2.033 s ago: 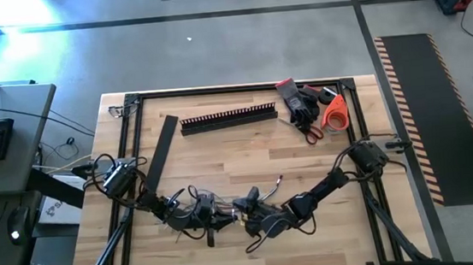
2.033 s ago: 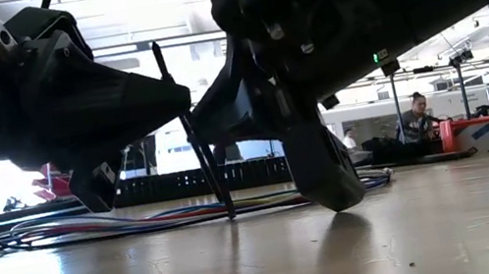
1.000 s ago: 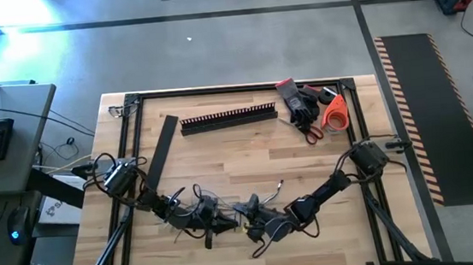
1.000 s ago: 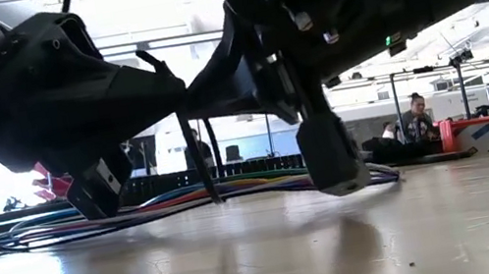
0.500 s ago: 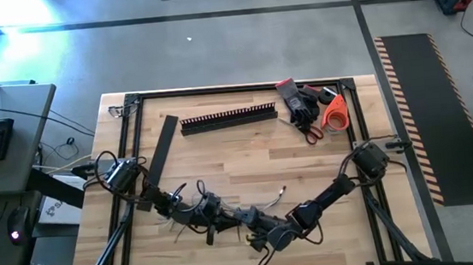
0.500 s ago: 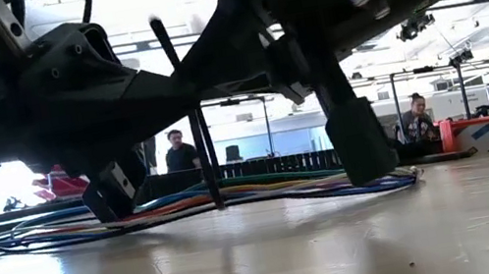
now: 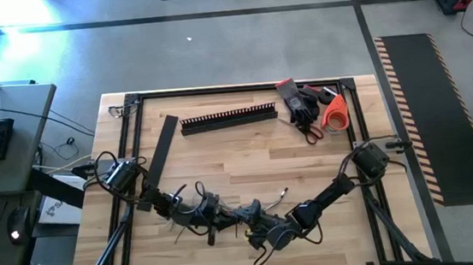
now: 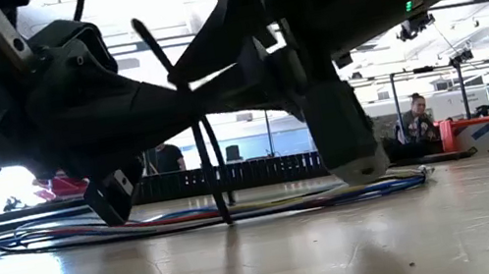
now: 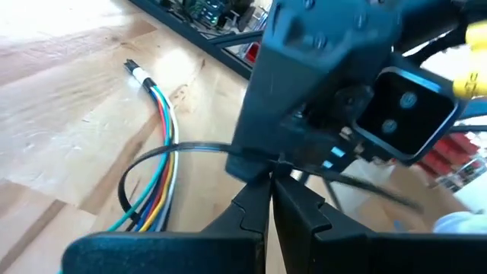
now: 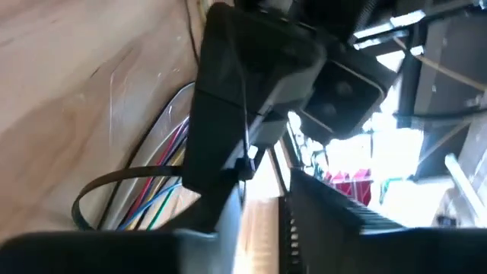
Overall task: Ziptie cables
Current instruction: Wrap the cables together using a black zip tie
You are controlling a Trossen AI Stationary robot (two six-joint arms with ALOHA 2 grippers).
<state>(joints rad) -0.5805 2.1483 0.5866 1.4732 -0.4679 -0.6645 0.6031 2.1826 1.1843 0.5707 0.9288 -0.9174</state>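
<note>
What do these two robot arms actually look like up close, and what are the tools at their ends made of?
Both arms are dark, nearly black, built of chunky jointed segments with black cables along them. The left tool ends in two flat, matte black fingers with notched inner edges. The right tool has similar dark, angular fingers. Each wrist carries a boxy black housing; a small green light glows on one arm.

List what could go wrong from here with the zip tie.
1. The zip tie is a wide, loose loop round the cables; they could slip out.
2. The left gripper pinches the tie while the right gripper's jaws are parted; the tail may slide back.
</note>
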